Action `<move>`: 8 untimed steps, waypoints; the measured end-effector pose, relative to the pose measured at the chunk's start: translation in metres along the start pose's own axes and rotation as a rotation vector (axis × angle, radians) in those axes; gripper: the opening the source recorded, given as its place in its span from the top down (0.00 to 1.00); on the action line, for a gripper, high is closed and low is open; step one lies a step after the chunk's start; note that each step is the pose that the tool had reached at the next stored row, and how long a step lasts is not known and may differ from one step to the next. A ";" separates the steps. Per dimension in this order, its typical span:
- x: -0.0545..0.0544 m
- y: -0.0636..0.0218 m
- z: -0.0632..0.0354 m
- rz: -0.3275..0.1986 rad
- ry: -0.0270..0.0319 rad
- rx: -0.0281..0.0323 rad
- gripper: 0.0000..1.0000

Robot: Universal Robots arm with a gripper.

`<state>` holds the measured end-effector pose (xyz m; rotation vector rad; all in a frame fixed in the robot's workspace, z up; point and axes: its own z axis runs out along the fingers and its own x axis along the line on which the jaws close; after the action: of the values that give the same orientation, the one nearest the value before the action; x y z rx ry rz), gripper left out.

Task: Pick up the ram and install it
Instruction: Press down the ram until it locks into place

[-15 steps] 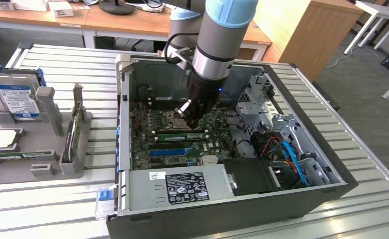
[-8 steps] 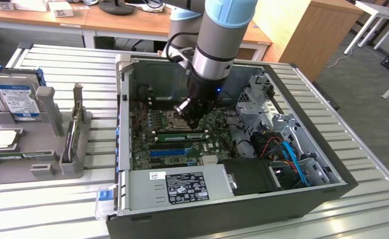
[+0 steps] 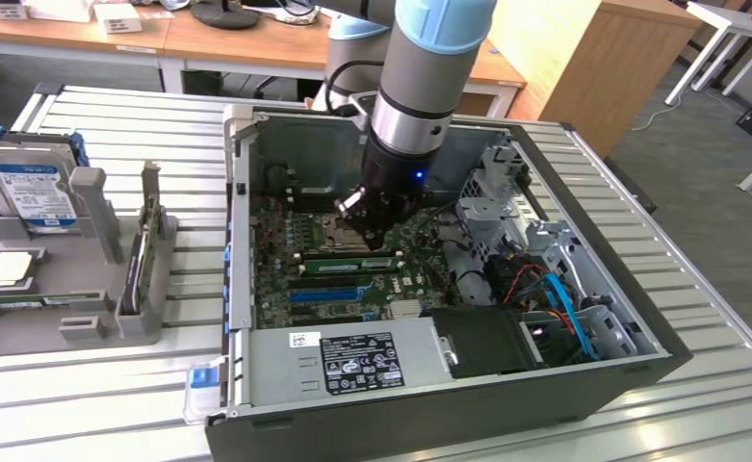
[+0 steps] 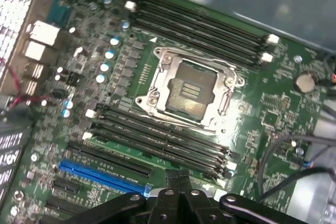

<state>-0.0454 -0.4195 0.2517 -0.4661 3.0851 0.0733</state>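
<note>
Hovering low over the motherboard (image 4: 273, 114), the gripper (image 4: 178, 182) has its jaws pressed together; descending further risks striking the memory slots (image 4: 157, 140).

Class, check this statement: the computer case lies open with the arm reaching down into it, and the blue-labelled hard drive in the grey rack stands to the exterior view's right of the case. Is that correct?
Not quite. The hard drive in the grey rack stands to the exterior view's left of the case, not its right, as the exterior view shows. The rest holds: the case lies open and the arm reaches down into it.
</note>
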 end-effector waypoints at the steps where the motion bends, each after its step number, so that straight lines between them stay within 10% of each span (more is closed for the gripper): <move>1: 0.000 0.0000 0.0000 0.016 -0.0007 0.0004 0.89; 8: 0.000 0.0000 0.0000 0.130 -0.0056 0.0035 0.89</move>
<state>-0.0454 -0.4195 0.2517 -0.2642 3.1060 0.0710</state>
